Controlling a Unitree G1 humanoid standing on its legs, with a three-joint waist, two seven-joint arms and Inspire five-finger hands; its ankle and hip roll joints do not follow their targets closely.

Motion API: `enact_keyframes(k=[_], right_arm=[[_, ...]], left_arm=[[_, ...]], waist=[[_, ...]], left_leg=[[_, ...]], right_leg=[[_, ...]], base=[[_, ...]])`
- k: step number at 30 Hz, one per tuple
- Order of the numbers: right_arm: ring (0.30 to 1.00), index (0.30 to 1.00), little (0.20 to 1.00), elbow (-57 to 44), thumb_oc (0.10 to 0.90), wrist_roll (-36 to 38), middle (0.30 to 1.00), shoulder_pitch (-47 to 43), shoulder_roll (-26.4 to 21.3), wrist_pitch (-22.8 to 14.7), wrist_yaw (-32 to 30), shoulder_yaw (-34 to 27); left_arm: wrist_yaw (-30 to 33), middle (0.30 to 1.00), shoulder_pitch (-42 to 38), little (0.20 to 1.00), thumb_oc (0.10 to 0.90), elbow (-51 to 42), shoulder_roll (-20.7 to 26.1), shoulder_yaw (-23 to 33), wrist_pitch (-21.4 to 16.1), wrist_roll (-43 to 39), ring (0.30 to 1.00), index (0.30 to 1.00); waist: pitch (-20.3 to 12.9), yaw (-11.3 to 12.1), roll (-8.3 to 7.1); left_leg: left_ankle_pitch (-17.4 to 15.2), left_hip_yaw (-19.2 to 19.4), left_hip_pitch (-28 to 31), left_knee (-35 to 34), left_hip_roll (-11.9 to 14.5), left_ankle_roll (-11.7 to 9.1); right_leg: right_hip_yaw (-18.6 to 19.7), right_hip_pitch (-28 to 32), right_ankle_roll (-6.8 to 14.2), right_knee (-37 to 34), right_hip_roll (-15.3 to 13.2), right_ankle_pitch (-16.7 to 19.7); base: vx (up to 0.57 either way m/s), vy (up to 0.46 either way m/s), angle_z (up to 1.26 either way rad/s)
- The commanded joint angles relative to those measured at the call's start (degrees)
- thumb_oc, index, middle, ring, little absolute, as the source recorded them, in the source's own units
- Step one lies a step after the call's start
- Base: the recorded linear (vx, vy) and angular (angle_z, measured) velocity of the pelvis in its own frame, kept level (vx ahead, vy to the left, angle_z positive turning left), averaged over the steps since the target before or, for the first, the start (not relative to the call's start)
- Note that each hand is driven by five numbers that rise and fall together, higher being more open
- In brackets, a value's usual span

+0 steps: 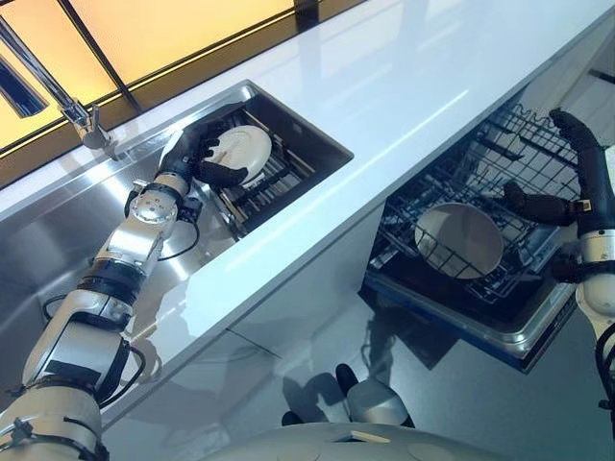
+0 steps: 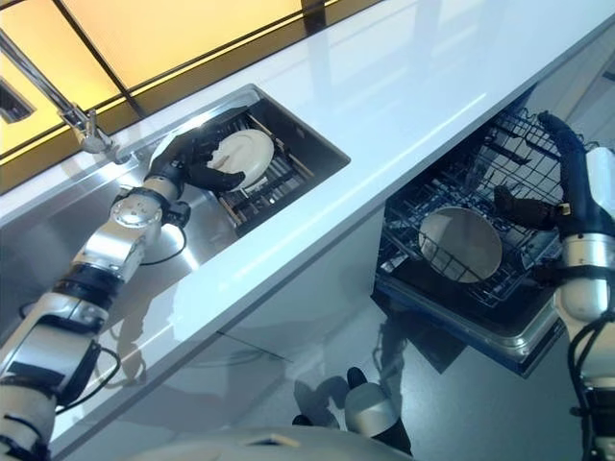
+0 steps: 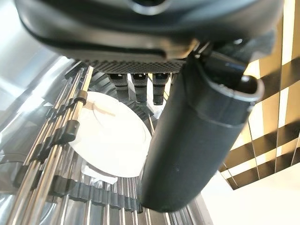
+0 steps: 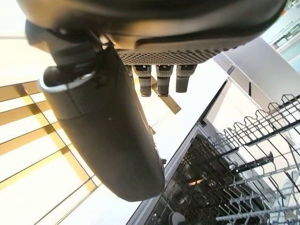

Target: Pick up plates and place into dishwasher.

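One white plate (image 1: 245, 151) between left robot hand (image 1: 197, 154) fingers and thumb

Glossy white plate (image 1: 246, 151), brushed steel sink (image 1: 58, 230), glossy countertop (image 1: 404, 86), wire dishwasher rack (image 1: 480, 192)

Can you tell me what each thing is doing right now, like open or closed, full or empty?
Left hand: open, reaching over the white round plate in the sink rack.
Right hand: open, holding nothing, above the dishwasher rack.
White round plate: leaning in the dark sink rack, not lifted.
Grey round plate: standing in the wire dishwasher rack.
Dishwasher rack: pulled out, mostly unfilled.
Silver tap: no water running.
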Motion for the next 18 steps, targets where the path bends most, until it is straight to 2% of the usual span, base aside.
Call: enact_keyframes(k=[1,10,18], right_arm=[[0.9,0.9,0.9,-1.91,0.8,2.25,0.9,-3.82,-5.81,-5.15,-1.47,-2.84],[0.9,0.9,0.9,-3.52,0.8,2.02,0.9,-2.42,-7.75,-6.36,-0.08,-3.33],[0.9,0.9,0.9,-2.56,0.8,2.04,0.9,-4.98,-9.32,-6.65,-0.27,-1.2]], left_arm=[[3.34,0.9,-11.47,0.9,0.8,2.88,5.11,-0.68,-6.16,3.12,0.9,0.9],[6.84,0.9,-14.2,0.9,0.8,8.84,5.4,-1.85,-8.21,6.02,0.9,0.9],[8.39,0.9,-17.65,0.9,0.8,12.49,4.47,-4.3,-5.73,6.85,0.9,0.9]], waist=[[-3.88,1.22,-0.41],[-2.14,-0.64,0.33],[1.31,-2.62,1.21]], left_leg=[[-0.98,-0.28,-1.0,0.78,-0.22,0.52],[-1.15,0.72,-1.8,1.38,-0.4,0.48],[-1.23,1.98,-2.98,1.83,-0.54,0.15]], right_leg=[[-3.15,-0.87,4.22,4.42,0.68,-3.16],[-2.31,-2.09,4.42,4.94,0.23,-3.16],[-1.82,-3.72,4.84,5.47,-0.38,-3.35]], base=[[0.02,-0.033,0.0],[0.02,-0.023,-0.02],[-0.01,0.003,-0.03]])
